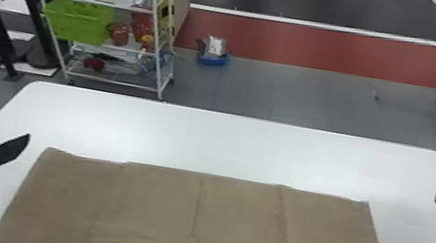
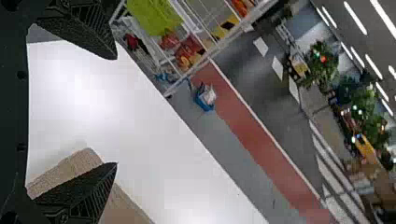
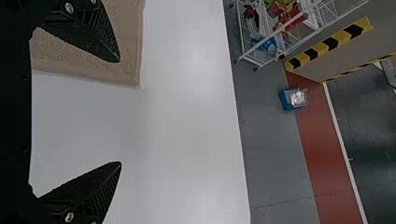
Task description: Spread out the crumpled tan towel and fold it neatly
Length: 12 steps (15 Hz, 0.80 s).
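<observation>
White tabletop (image 1: 205, 142): tan towel (image 1: 156, 206) lies spread on near side, faintly creased. Left gripper (image 1: 13, 116) and right gripper (image 3: 120, 112) flank it, empty, fingers wide apart. Fold likely next: pinch matching corners, lift together, keep edge taut. Far off, left wrist view catches ornamented trees (image 2: 324, 63).

Room's bright, light diffuse. I get soft glare patches on the white table (image 1: 226, 143). Ceiling strip lights (image 2: 356, 18) run near-white in my left wrist view. Faint shadow beside the towel (image 2: 84, 161).
</observation>
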Each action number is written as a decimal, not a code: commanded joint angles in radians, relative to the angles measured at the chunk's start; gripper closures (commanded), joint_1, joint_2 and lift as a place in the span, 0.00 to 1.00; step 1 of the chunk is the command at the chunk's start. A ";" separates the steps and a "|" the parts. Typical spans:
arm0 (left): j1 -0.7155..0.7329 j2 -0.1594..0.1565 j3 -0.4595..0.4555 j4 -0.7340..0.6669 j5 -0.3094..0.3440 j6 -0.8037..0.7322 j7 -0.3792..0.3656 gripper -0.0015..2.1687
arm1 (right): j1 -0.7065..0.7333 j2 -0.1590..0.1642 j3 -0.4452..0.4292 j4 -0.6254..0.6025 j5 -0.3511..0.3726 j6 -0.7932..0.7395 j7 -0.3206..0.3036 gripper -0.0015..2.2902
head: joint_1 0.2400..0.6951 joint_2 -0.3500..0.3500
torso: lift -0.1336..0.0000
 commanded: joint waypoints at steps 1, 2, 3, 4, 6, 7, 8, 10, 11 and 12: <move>-0.055 0.050 -0.087 0.054 -0.110 -0.053 -0.068 0.03 | -0.012 -0.005 0.027 0.014 0.025 0.000 0.000 0.04 | 1.00 0.54 | 0.08; -0.089 0.087 -0.124 0.082 -0.122 -0.050 -0.117 0.03 | -0.012 -0.005 0.027 0.014 0.026 0.003 0.002 0.04 | 1.00 0.52 | 0.08; -0.120 0.116 -0.153 0.111 -0.138 -0.047 -0.163 0.03 | -0.007 -0.009 0.024 0.014 0.031 0.003 0.006 0.04 | 1.00 0.50 | 0.08; -0.150 0.137 -0.181 0.145 -0.154 -0.047 -0.204 0.03 | 0.003 -0.017 0.019 0.014 0.037 0.000 0.011 0.04 | 1.00 0.49 | 0.08; -0.200 0.185 -0.230 0.191 -0.158 -0.047 -0.249 0.04 | 0.017 -0.021 0.010 0.015 0.056 0.000 0.012 0.04 | 1.00 0.46 | 0.08; -0.224 0.205 -0.248 0.211 -0.158 -0.047 -0.273 0.04 | 0.034 -0.031 -0.001 0.014 0.059 0.000 0.016 0.04 | 1.00 0.44 | 0.08; -0.246 0.223 -0.260 0.237 -0.158 -0.044 -0.296 0.04 | 0.046 -0.034 -0.007 0.014 0.065 0.003 0.019 0.04 | 1.00 0.43 | 0.08; -0.287 0.271 -0.311 0.275 -0.159 -0.032 -0.344 0.04 | 0.066 -0.034 -0.018 0.008 0.094 0.024 0.019 0.04 | 1.00 0.42 | 0.08; -0.296 0.292 -0.328 0.292 -0.156 -0.026 -0.364 0.04 | 0.079 -0.034 -0.024 0.004 0.102 0.024 0.019 0.04 | 1.00 0.41 | 0.08; -0.302 0.304 -0.336 0.298 -0.156 -0.026 -0.371 0.04 | 0.089 -0.034 -0.029 0.004 0.106 0.030 0.019 0.04 | 1.00 0.40 | 0.08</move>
